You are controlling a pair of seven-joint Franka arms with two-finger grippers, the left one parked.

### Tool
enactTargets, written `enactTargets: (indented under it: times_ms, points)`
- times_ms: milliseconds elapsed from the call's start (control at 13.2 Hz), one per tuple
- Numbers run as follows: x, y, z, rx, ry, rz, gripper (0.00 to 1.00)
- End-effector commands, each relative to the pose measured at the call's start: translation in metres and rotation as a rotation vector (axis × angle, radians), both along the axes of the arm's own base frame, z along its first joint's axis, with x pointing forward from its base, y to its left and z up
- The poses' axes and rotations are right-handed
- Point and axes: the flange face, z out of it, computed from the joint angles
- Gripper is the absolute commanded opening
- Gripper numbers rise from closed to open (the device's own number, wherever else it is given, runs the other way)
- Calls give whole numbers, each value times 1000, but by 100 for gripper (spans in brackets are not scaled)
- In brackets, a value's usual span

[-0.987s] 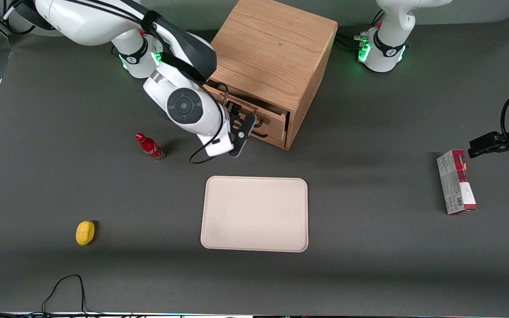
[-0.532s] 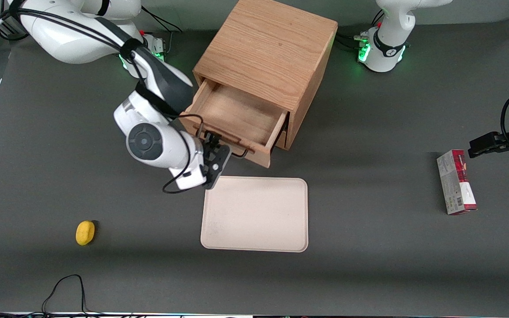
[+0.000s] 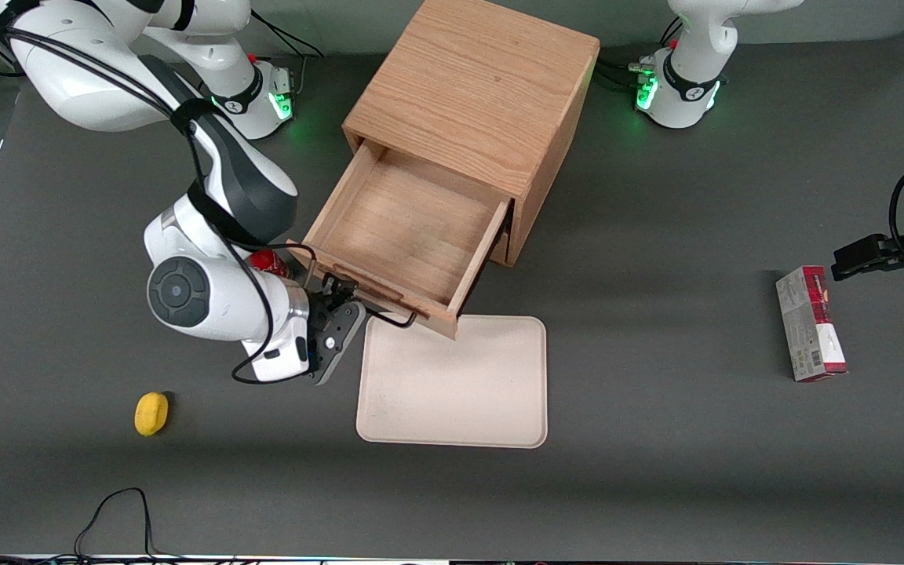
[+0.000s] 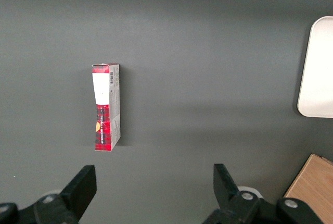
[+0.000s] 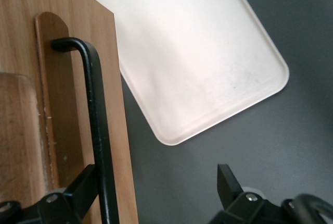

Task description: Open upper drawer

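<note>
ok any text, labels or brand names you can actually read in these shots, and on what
None can be read.
Red and white box: print and a barcode, too small to read.
Red bottle: mostly hidden by the arm, label unreadable.
Upper drawer, tray, yellow object: no markings.
The hand, by the drawer handle, carries no lettering.

My gripper [image 3: 340, 312] has black plastic fingers [image 5: 86, 187], dull, not shiny. The thin handle [image 5: 97, 125] between them looks like smooth black metal with a soft shine. The upper drawer [image 3: 401, 235] it sits on is light wood with lines of grain. Near my fingers lies a cream tray [image 5: 192, 62], smooth and matt. The table [image 3: 656, 439] looks like dark grey matt cloth.
</note>
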Motion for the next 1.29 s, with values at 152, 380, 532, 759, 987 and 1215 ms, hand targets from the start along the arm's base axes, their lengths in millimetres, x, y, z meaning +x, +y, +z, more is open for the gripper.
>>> enactTargets:
  times_ms: [152,380,532,759,987,1215]
  points:
    - [17,-3,5,15,-34,2,100]
    - [17,-16,45,-57,-128,3,100]
    - [18,-27,84,-55,-192,-28,100]
    - [32,-71,139,-52,-280,-128,100]
    - [4,-152,179,-92,-96,-444,100]
    - [-55,-199,200,-179,-54,-661,100]
